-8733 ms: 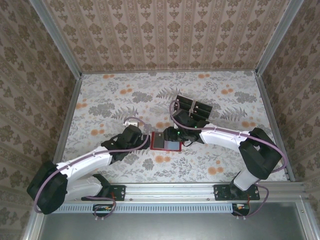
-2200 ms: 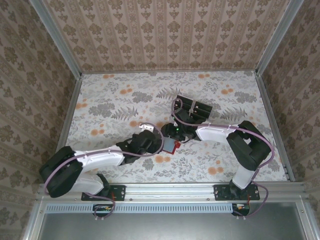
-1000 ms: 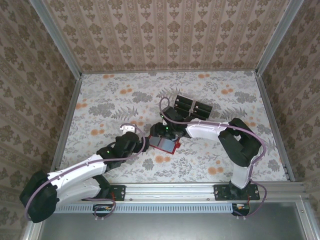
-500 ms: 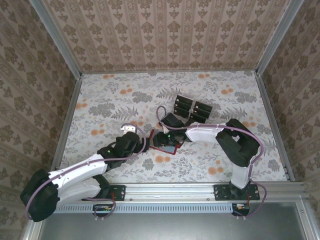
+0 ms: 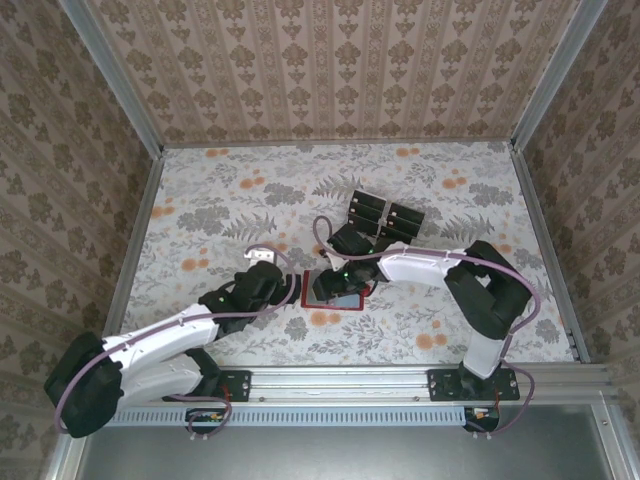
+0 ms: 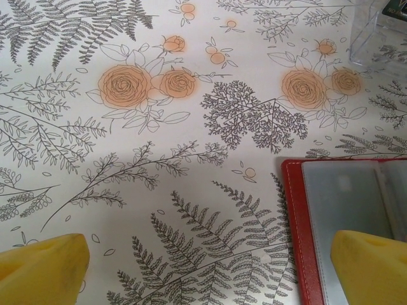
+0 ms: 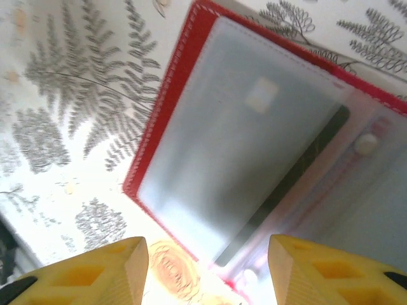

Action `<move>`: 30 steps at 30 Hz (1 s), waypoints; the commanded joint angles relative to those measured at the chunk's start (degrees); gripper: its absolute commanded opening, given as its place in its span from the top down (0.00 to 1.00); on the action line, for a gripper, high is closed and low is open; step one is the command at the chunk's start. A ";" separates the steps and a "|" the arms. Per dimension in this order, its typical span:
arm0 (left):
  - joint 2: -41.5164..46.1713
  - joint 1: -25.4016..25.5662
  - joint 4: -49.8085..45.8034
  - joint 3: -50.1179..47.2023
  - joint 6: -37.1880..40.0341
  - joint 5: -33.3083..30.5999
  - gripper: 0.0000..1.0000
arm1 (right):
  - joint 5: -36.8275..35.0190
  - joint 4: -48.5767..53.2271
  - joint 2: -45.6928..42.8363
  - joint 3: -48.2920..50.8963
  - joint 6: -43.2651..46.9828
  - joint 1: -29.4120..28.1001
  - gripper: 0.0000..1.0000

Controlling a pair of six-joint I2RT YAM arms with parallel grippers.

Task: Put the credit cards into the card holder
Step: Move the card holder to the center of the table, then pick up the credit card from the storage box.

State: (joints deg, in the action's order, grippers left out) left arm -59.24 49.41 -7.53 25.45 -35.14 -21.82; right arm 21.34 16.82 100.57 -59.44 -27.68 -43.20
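Looks partway done, going by the right wrist view: finds 1 dark card [image 7: 287,183] already tucked behind the frosted sleeve of the card holder [image 7: 184,95], pale chip showing through, though cannot tell whether fully seated. Finds the card holder [image 5: 322,297] lying open and flat on the tabletop [image 5: 200,210], red border up. Leaves several more credit cards [image 5: 385,217] to move, stacked just beyond the card holder in a clear tray [image 6: 376,35], toward the far wall. Places the right gripper [image 5: 336,280] directly over the card holder, yellow fingers [image 7: 89,273] standing apart with nothing between them. Places the left gripper [image 5: 290,290] at the card holder's left edge, spread wide and holding nothing, 1 fingertip [image 6: 372,264] over the red border [image 6: 299,222] and the other over bare tabletop beside it. Probably calls next for fetching another card from the tray while keeping the card holder steady and open.
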 commanded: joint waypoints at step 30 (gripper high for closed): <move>-13.92 -6.27 -3.39 11.02 2.53 9.23 0.00 | -42.97 27.13 1.32 -18.74 33.70 11.60 0.55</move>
State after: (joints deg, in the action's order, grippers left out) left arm -72.82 43.42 -9.91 35.03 -33.39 -13.23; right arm -18.24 41.28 100.55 -76.18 3.14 -31.31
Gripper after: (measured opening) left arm 0.997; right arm 0.453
